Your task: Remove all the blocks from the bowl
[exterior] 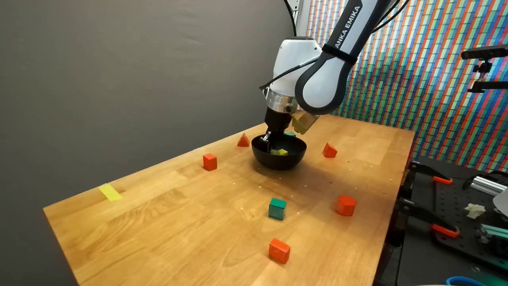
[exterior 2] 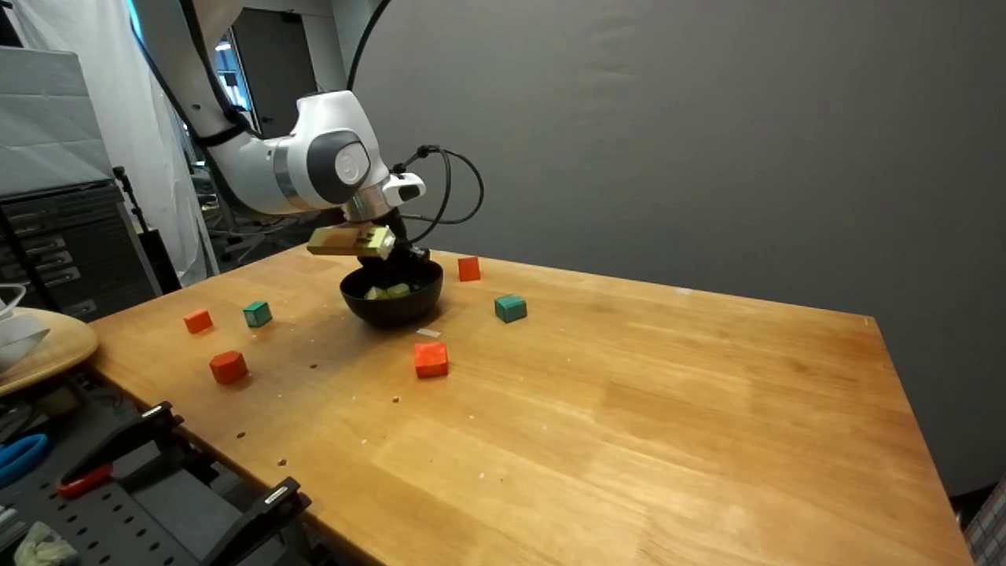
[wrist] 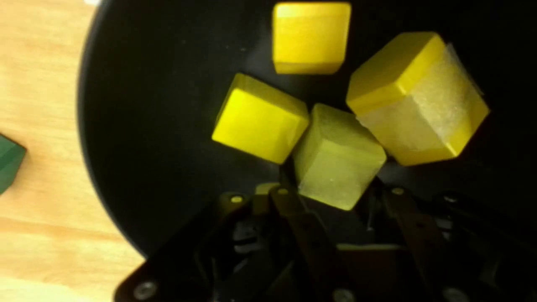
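Pale yellow, probably light and stiff, one block (wrist: 340, 161) lies in the bowl (exterior: 279, 162) between the jaws (clamped or not, I cannot tell), best taken by opposite flat sides.

Yellow blazes against black!

Four shades of yellow on show: a warm yellow cube (wrist: 310, 40), a vivid lemon-yellow cube (wrist: 260, 121), a duller olive-yellow cube (wrist: 337, 159) and a golden-yellow cube (wrist: 413, 100) wearing whitish patches, all popping off a round black bowl (exterior: 279, 162)! Black again on the two-fingered hand (wrist: 339, 191). Across to the honey-brown, wood-grained worktop (exterior: 178, 222): here's an orange-red hexagonal block (exterior: 346, 205), an orange-red cube (exterior: 210, 162), a teal-green boxy block (exterior: 277, 209), and a flat strip of pale-yellow tape (exterior: 110, 192)! White with black edging, that's the jointed arm (exterior: 325, 85); plain dark grey, the backdrop (exterior: 139, 79); and there, vertical stripes of red, orange, green and blue down the multicoloured panel (exterior: 420, 87)!
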